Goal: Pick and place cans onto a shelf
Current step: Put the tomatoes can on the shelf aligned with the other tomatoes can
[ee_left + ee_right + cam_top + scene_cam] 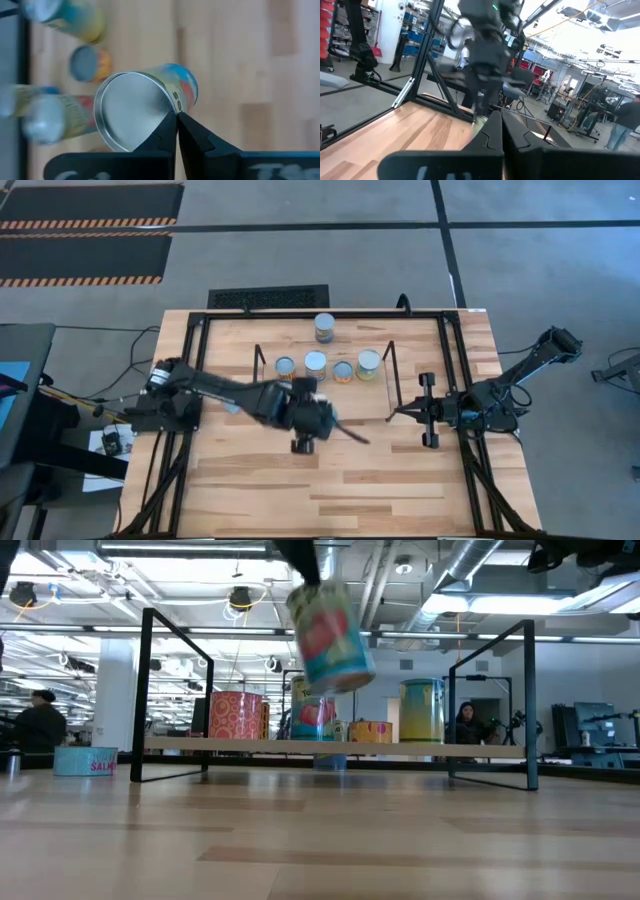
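My left gripper [308, 415] is over the middle of the table, just in front of the shelf, shut on a can [330, 635] with a blue, red and yellow label and a silvery top [132, 110]. The shelf [330, 748] is a low light-wood board with black wire ends. Several cans stand on it: a pink-orange one [235, 715], a blue-red one [313, 718], a small orange one [370, 730] and a yellow-green one [422, 710]. Another can [324, 327] stands on the table beyond the shelf. My right gripper [501, 117] is shut and empty at the table's right. My left gripper pinches the rim of the can's silvery top end [173, 107] between its two fingers. The fingers come from above. The can hangs below them, tilted, lifted clear of the table and higher than the cans on the shelf.
A flat light-blue tin [85, 760] lies on the table left of the shelf. The black frame rails [200, 380] run along the table's left and right sides. Bare wood [330, 490] lies in front of the shelf. People show in the room behind.
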Controlling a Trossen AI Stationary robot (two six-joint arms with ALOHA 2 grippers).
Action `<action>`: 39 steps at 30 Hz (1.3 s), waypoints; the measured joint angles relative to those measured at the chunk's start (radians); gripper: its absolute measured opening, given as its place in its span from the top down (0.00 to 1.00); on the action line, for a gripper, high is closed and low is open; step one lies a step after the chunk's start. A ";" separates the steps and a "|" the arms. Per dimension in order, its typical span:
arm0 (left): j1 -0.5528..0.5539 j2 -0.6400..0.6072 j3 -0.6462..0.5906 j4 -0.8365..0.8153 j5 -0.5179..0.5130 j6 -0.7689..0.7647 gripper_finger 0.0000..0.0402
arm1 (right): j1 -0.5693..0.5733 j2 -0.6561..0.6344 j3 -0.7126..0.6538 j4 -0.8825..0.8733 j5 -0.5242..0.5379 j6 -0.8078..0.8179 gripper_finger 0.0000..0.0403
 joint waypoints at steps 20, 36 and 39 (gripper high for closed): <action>0.128 0.098 0.000 -0.040 0.014 0.108 1.00 | 0.000 0.000 0.000 -0.002 0.000 -0.004 0.99; 0.186 0.097 0.001 -0.051 0.045 0.061 1.00 | 0.000 0.000 0.000 0.000 0.000 -0.003 0.99; 0.190 0.097 0.001 -0.049 0.052 0.060 1.00 | 0.000 0.000 0.000 0.000 0.000 -0.003 0.99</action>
